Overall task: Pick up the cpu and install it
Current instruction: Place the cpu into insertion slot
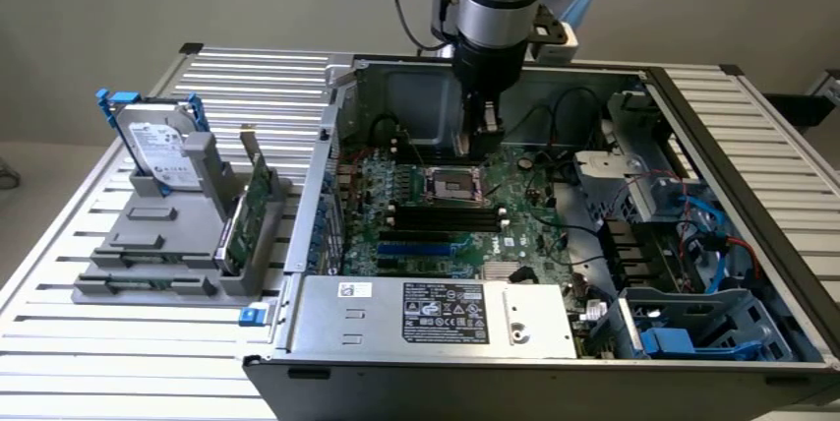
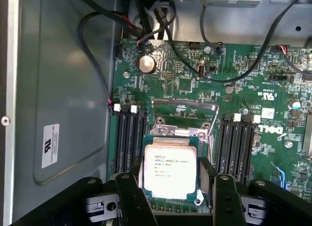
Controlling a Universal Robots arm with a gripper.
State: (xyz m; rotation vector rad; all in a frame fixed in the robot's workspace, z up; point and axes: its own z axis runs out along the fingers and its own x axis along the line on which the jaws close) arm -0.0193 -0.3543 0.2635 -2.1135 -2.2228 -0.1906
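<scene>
The cpu [image 2: 170, 170], a small square chip with a silvery top and a greenish rim, sits between my gripper's [image 2: 173, 199] two black fingers [image 2: 130, 196], which are shut on its edges. It hangs just over the motherboard [image 2: 253, 94], close to the open socket frame [image 2: 184, 119] between the memory slots. In the exterior view my gripper [image 1: 483, 146] reaches down inside the open computer case [image 1: 393, 308], a little behind and above the socket [image 1: 453, 185].
Black cables [image 2: 97, 50] run along the case wall and over the board's far edge. A power supply box [image 1: 440, 315] fills the case front. A grey rack [image 1: 171, 244] with a hard drive [image 1: 164, 155] stands on the slatted table at the exterior view's left.
</scene>
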